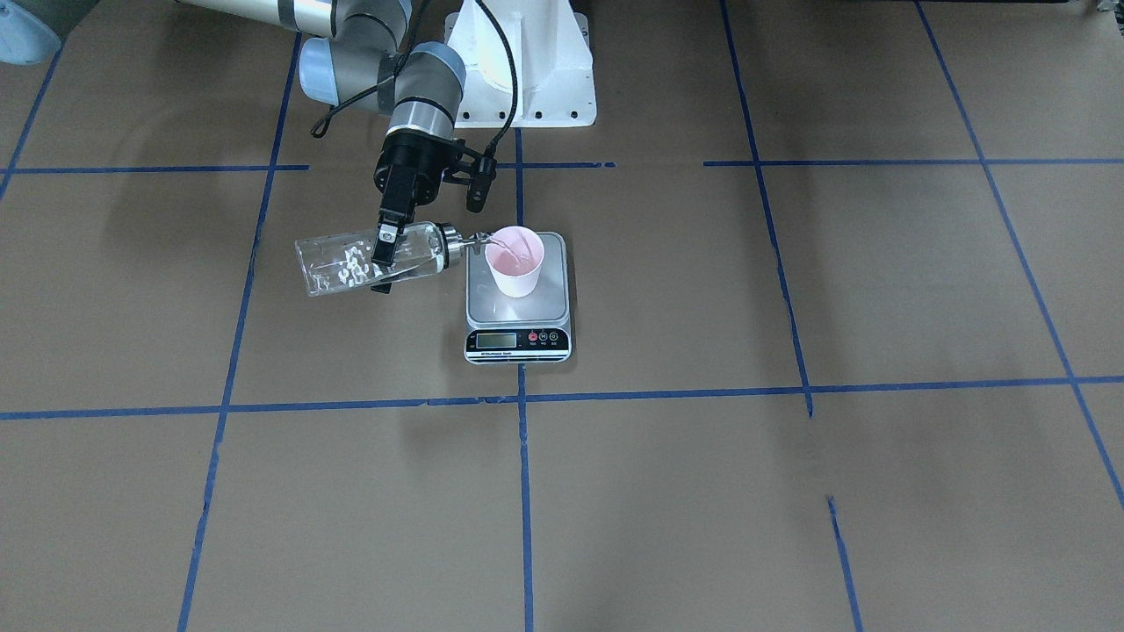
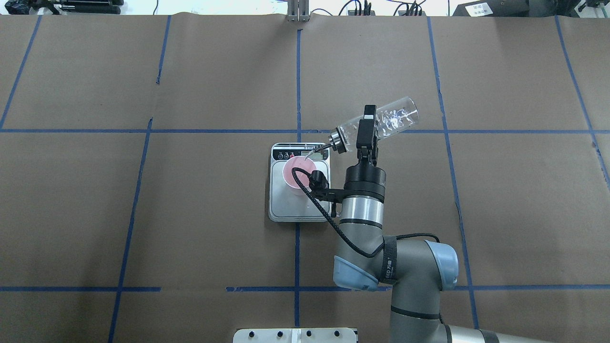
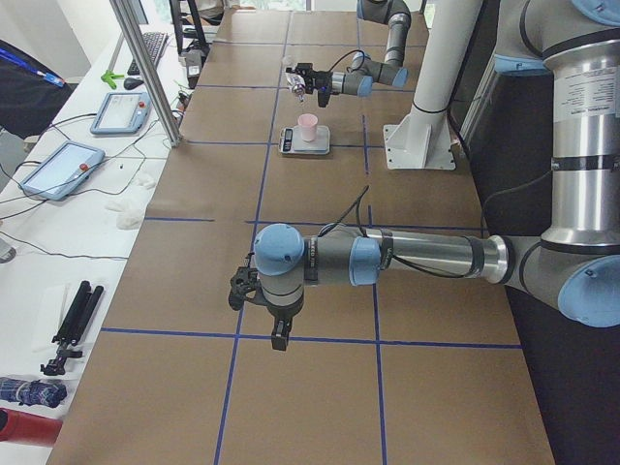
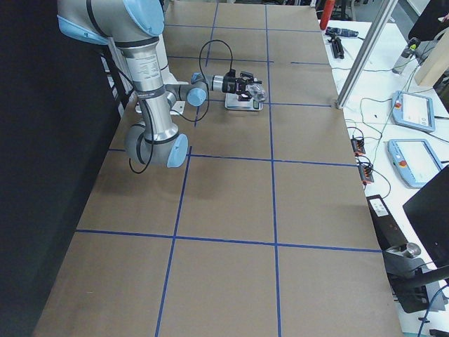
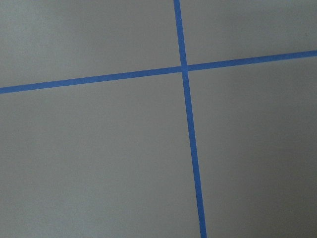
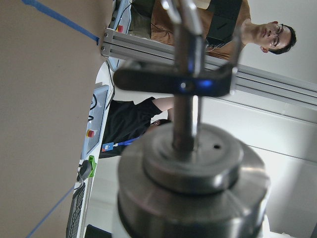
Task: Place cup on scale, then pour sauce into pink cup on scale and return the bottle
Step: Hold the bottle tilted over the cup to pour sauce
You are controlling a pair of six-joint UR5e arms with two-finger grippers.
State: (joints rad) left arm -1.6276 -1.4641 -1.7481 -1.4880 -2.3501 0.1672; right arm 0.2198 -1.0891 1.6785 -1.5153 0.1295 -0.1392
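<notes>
The right pincer (image 1: 384, 254) pinches the bottle (image 1: 334, 263) across its glass body, fingers pressed on either side, left of centre in the front-facing view. The bottle lies nearly level, its long axis running left to right, base to the left and metal spout (image 1: 471, 238) to the right. The spout's tip reaches just over the rim of the pink cup (image 1: 515, 261), which stands upright on the silver platform of the scale (image 1: 492, 305) at mid-frame. The sauce (image 1: 347, 263) glints as bubbles inside the glass.

The next move appears to hinge on that spout-over-rim line: the cup sits directly off the bottle's mouth, so righting the bottle should cut the flow cleanly.

The left pincer (image 3: 279, 334) hangs over bare worktop (image 1: 790, 491) well apart from the scale; whether it is spread or pressed together cannot be told.

Print beneath the scale's display and lettering on the arm's strap are too small to read.
</notes>
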